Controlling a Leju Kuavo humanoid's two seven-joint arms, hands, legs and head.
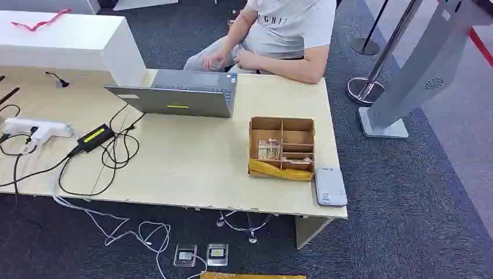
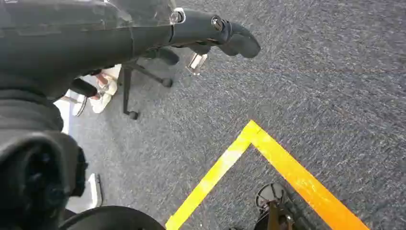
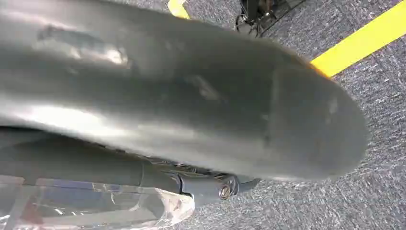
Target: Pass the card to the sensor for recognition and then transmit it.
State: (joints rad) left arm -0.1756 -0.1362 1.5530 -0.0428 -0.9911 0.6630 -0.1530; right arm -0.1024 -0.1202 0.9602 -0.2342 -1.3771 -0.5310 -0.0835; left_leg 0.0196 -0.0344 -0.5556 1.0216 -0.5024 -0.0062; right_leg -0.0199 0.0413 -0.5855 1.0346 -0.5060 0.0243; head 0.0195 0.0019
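A brown cardboard box (image 1: 282,124) with compartments stands on the right part of the pale wooden table (image 1: 192,168). Cards (image 1: 269,149) lie in its left compartment, and a yellow strip runs along its near wall. The grey-white card sensor (image 1: 330,186) lies flat at the table's near right corner, just right of the box. My left hand (image 2: 143,33) hangs over the carpet, its dark fingers (image 2: 234,38) stretched out and holding nothing. My right hand (image 3: 191,96) also hangs low; its thick grey thumb is close and blurred, with nothing in its grasp.
A person (image 1: 285,35) sits behind the table at an open grey laptop (image 1: 180,93). A power strip (image 1: 35,128), an adapter (image 1: 96,136) and cables cover the table's left. A grey kiosk stand (image 1: 418,64) and a stanchion (image 1: 366,87) are to the right. Yellow tape (image 2: 287,167) marks the carpet.
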